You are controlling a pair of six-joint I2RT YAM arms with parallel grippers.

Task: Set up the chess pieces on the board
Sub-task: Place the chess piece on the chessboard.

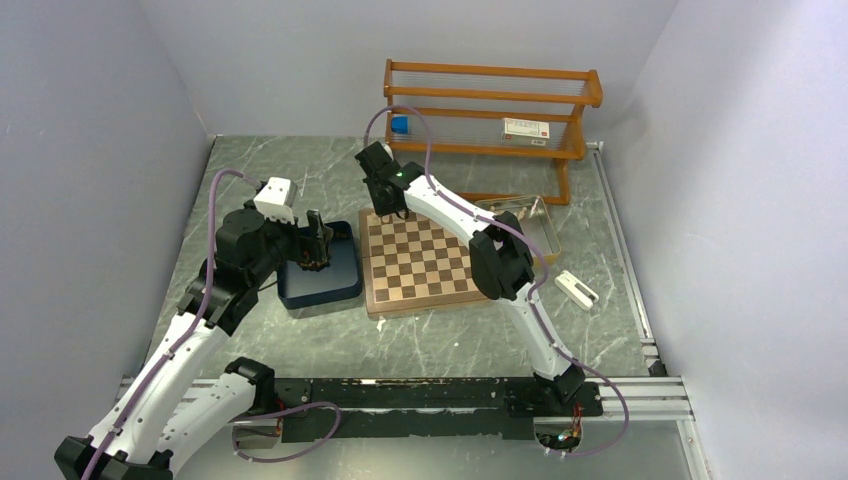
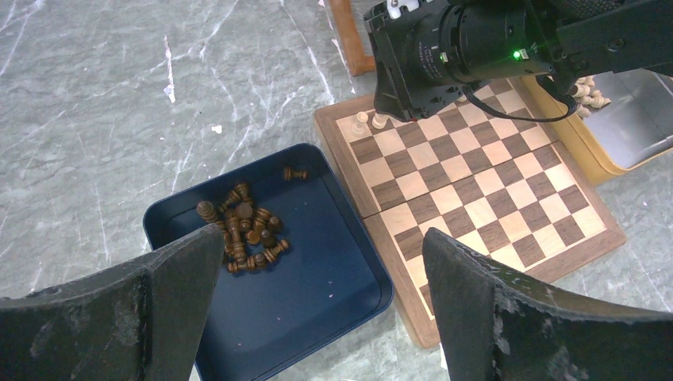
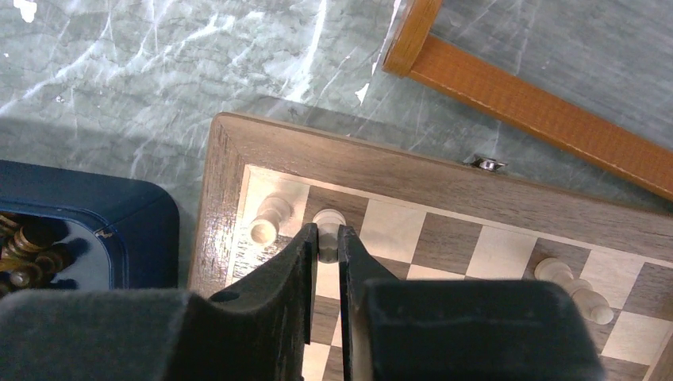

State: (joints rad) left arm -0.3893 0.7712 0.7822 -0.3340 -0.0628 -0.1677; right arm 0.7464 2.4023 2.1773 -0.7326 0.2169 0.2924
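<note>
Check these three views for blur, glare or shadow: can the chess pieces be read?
Top external: even light, no glare, but whatever stands on the chessboard is too small to resolve. Left wrist: the open left gripper looms soft-edged; dark pieces in the blue tray read crisply. Right wrist: the right gripper blurs near the lens; its pinched cream piece is sharp.
</note>
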